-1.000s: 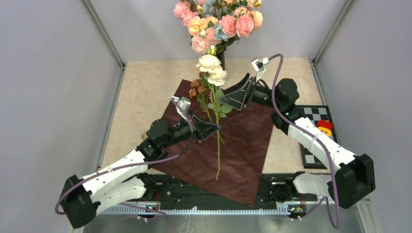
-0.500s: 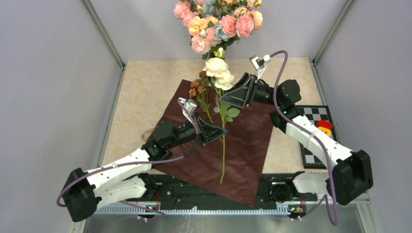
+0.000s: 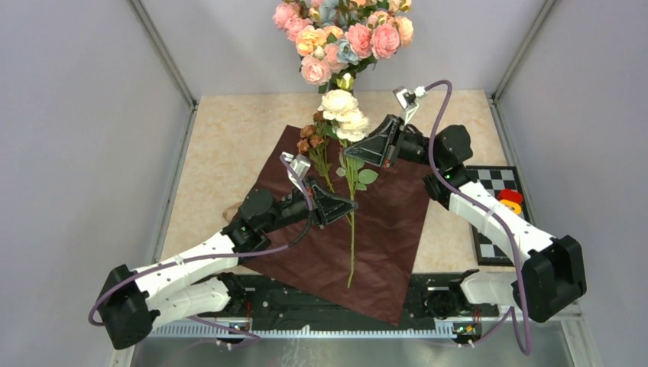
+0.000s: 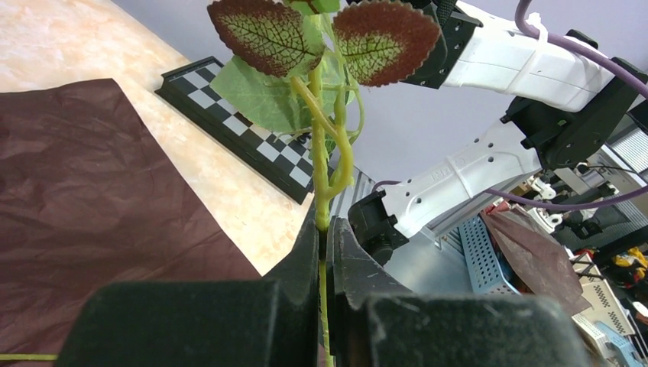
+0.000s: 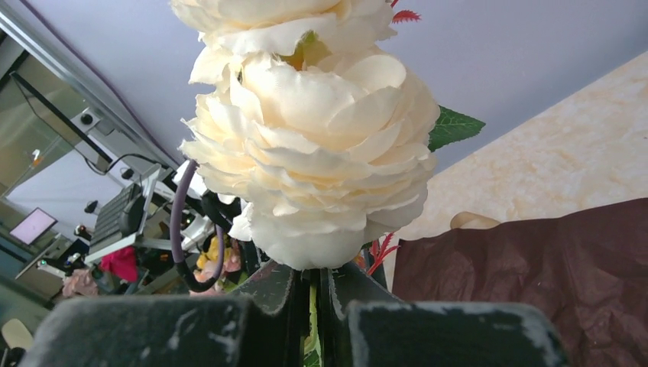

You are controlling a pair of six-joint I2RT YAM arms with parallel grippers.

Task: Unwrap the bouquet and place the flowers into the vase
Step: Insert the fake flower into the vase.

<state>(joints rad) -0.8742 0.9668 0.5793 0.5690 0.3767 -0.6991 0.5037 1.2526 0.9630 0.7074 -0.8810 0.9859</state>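
Above the maroon paper (image 3: 382, 229), our right fingers (image 5: 277, 289) are now closed on the flowers (image 3: 341, 115) just under the cream bloom (image 5: 313, 153), and our left fingers (image 4: 307, 256) grip the stem (image 4: 325, 199) lower; we judge both arms can lift.

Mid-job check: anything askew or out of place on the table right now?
Nothing damaged. The maroon paper lies skewed, its near corner overhanging the table edge onto the base rail. The left gripper and right gripper both pinch one cream rose stem; brownish roses lie on the paper.
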